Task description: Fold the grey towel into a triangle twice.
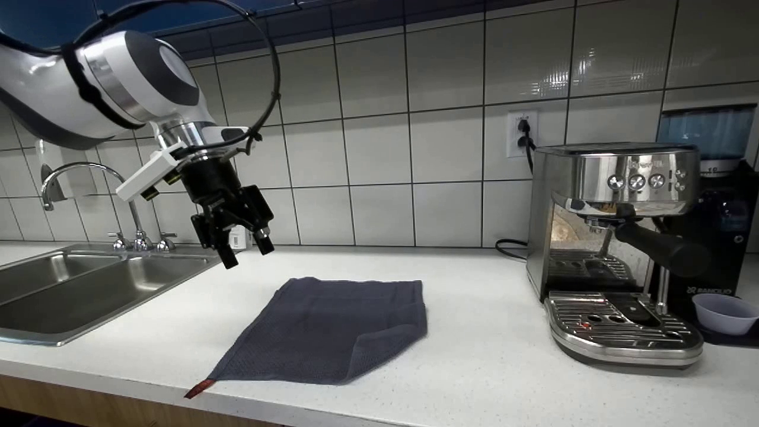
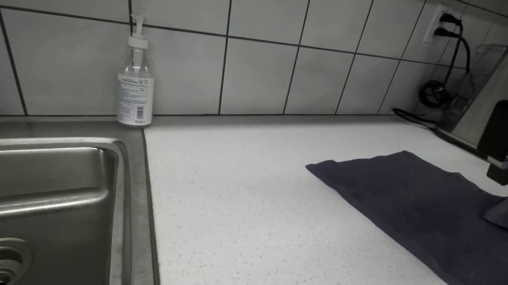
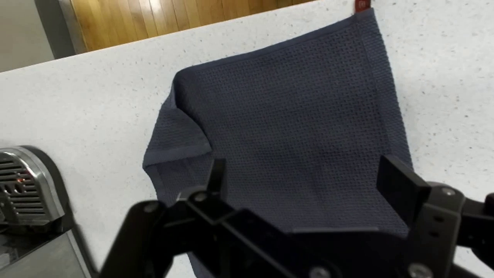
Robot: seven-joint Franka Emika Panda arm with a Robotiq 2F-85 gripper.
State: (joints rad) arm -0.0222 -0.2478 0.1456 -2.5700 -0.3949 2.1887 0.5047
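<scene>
The grey towel (image 1: 320, 326) lies spread on the white counter, mostly flat, in both exterior views (image 2: 431, 222) and the wrist view (image 3: 293, 116). One corner is turned over onto the towel; this flap (image 1: 385, 350) also shows in the wrist view (image 3: 175, 135). A reddish tag (image 1: 200, 388) at another corner reaches the counter's front edge. My gripper (image 1: 248, 251) is open and empty, above the counter and apart from the towel. In the wrist view its two fingers (image 3: 301, 168) stand wide apart with towel visible below. The gripper hides part of the towel there.
A steel sink (image 1: 136, 296) lies at one end of the counter. A soap bottle (image 2: 136, 86) stands by the sink's corner at the tiled wall. An espresso machine (image 1: 616, 178) stands at the other end, with a grinder (image 1: 720, 237) and a small bowl (image 1: 726, 314) beside it.
</scene>
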